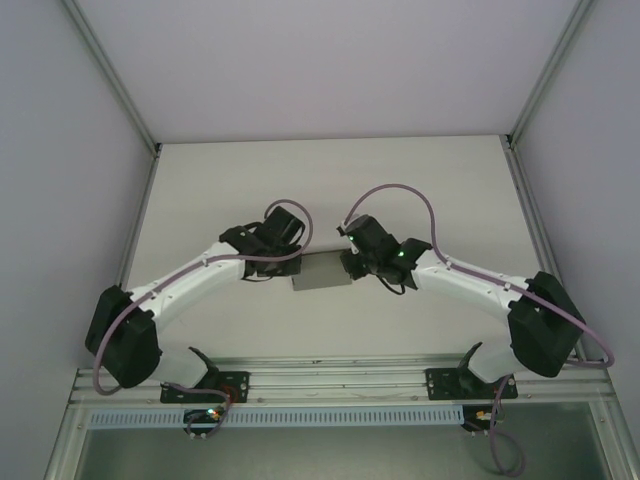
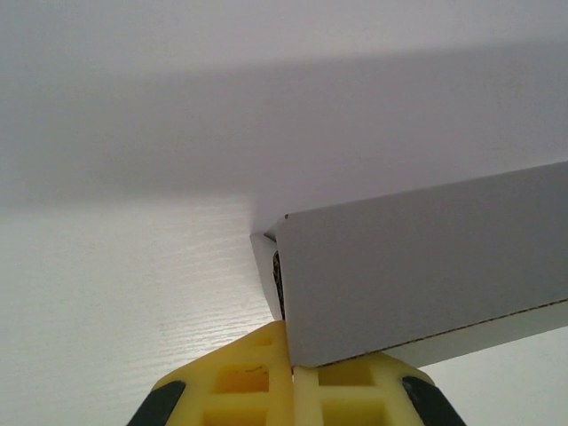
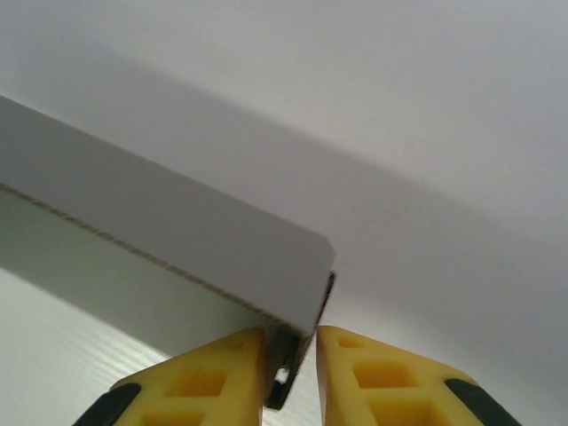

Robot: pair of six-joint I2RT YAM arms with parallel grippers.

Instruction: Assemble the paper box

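The paper box [image 1: 322, 271], low and plain grey, lies at the middle of the table between my two arms. My left gripper [image 1: 292, 268] is at its left end. In the left wrist view the yellow fingers [image 2: 240, 377] are pressed together, and my left gripper [image 2: 292, 351] is shut on the lower edge of the grey box wall [image 2: 417, 266]. My right gripper [image 1: 350, 265] is at the box's right end. There my right gripper [image 3: 291, 342] stands slightly open around the corner of the box [image 3: 177, 222], with a thin gap at the right finger [image 3: 373, 373].
The white wood-grain table [image 1: 330, 190] extends behind the box, with pale enclosure walls [image 1: 60, 150] on three sides. A metal rail [image 1: 340, 385] carrying both arm bases runs along the near edge.
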